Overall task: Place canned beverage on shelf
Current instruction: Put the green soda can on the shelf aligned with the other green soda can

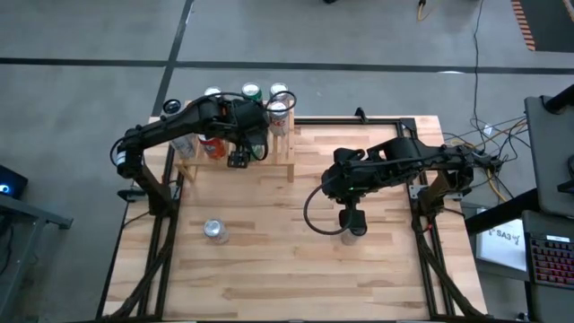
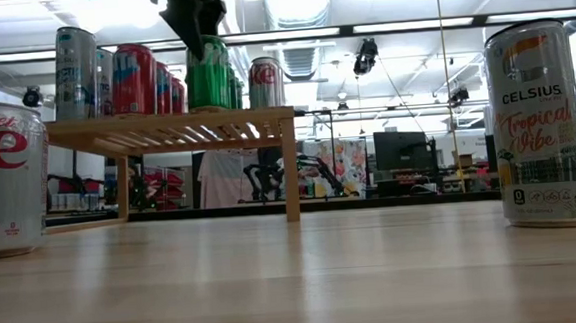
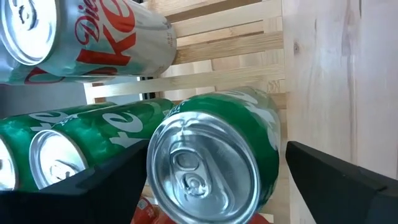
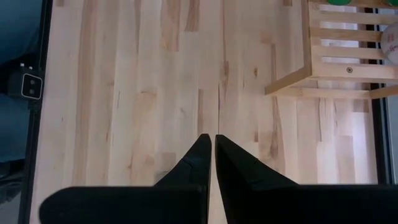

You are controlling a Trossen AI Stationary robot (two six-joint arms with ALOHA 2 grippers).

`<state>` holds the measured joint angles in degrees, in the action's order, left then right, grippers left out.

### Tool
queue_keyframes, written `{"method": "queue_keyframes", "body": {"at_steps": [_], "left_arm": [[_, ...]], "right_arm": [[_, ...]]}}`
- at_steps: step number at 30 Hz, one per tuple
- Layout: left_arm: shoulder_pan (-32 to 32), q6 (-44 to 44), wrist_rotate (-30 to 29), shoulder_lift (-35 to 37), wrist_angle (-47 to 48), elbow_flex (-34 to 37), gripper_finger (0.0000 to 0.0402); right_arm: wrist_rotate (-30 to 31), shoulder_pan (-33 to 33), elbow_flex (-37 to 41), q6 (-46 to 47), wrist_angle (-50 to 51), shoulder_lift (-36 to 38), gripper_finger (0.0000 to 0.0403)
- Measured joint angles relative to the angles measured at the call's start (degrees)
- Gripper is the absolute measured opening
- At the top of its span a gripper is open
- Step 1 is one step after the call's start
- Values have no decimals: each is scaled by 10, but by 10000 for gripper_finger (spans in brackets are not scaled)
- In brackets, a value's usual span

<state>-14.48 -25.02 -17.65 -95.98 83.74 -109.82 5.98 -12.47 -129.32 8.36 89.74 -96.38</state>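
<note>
The light-wood slatted shelf (image 1: 280,151) stands at the table's far left, with several cans upright on it (image 2: 170,124). My left gripper (image 1: 240,151) is over the shelf, open, with one finger on each side of an upright green can (image 3: 208,165). The can stands on the slats near the shelf's front edge (image 2: 208,74). A narrow gap shows between the can and one finger (image 3: 329,177). My right gripper (image 4: 212,146) is shut and empty, pointing down, high over the table's right middle (image 1: 352,218). A Celsius can (image 2: 541,126) stands on the table below it.
A Diet Coke can (image 1: 215,231) stands alone on the table at near left (image 2: 4,179). Close around the green can on the shelf are a second green can (image 3: 74,140), a Diet Coke can (image 3: 93,37) and red cans (image 2: 135,79). Bare tabletop lies between the shelf and the near edge.
</note>
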Motion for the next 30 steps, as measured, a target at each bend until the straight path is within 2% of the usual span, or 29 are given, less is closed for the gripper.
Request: {"method": "queue_keyframes", "body": {"at_steps": [6, 12, 16, 19, 23, 27, 30], "left_arm": [[0, -6, -2, 16, 3, 0, 357], [0, -7, -28, 45, 10, 0, 357], [3, 23, -28, 62, 12, -25, 356], [16, 52, 5, 77, 13, -50, 339], [57, 87, 61, 113, 2, -57, 268], [124, 150, 59, 172, -38, -12, 159], [191, 212, 21, 229, -98, 57, 68]], "right_arm": [[0, 0, 0, -8, -8, 0, 12], [1, 0, 0, -33, -32, 0, 12], [2, 1, 0, -67, -69, -2, 12], [3, 1, 9, -109, -119, -2, 12], [44, 1, 36, -159, -186, -2, 12], [59, 15, 85, -191, -236, 3, 12], [56, 34, 143, -205, -287, 10, 12]]}}
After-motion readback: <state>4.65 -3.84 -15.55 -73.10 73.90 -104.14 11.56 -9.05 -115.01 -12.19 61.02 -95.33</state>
